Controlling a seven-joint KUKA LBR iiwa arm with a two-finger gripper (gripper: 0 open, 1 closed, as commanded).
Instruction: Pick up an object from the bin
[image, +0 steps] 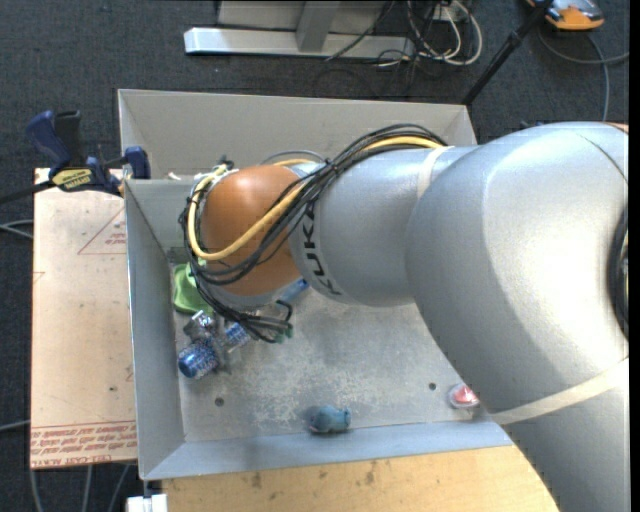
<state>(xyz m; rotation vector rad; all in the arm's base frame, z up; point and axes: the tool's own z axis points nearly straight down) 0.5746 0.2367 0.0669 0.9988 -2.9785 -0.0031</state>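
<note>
Grey metal bin (150, 330), read from its left wall: at left-middle of the frame you have a green thing (184, 288), half hidden under the arm's orange cover (255, 225) and its cables (213, 262). Just below that, the gripper (215, 338) sits low at the bin floor. A blue, shiny, crumpled-looking thing (196, 362) lies right at its tip, touching or just beside; you cannot tell which from this angle. Nor can you tell whether the gripper is open or closed, because the wrist hides most of it, and nothing shows plainly clamped in it.

Further right, a small blue-grey lump (328, 420) rests against the lower wall at lower centre, well apart from the gripper. A small red-and-white thing (462, 397) lies at lower right, beside the arm.

As for progress, I judge you at the pick spot, with the blue thing the likely target. The grasp is not confirmed and no lift is made: everything lies on the floor. What is left is to secure a hold and raise it clear of the bin.
</note>
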